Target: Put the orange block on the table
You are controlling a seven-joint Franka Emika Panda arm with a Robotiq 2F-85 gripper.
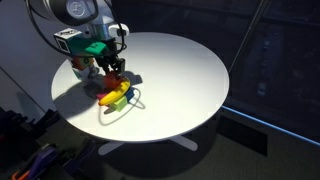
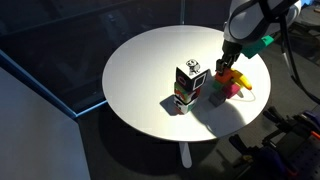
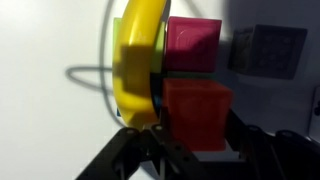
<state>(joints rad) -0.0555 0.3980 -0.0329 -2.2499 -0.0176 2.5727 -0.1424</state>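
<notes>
The orange block (image 3: 195, 112) is a small orange-red cube sitting between my gripper's (image 3: 196, 142) two black fingers, which press on both its sides. In both exterior views the gripper (image 1: 113, 67) (image 2: 228, 66) hangs over a small pile of toy pieces on the round white table (image 1: 190, 70) (image 2: 150, 60). The orange block (image 2: 224, 75) is just above that pile. Right beside the block are a curved yellow piece (image 3: 138, 60) and a pink block (image 3: 192, 45).
A tall stack of printed cubes (image 2: 188, 85) stands on the table next to the pile; it also shows in the wrist view (image 3: 268, 50). A thin grey loop of shadow lies by the yellow piece. A green piece (image 2: 213, 100) is in the pile.
</notes>
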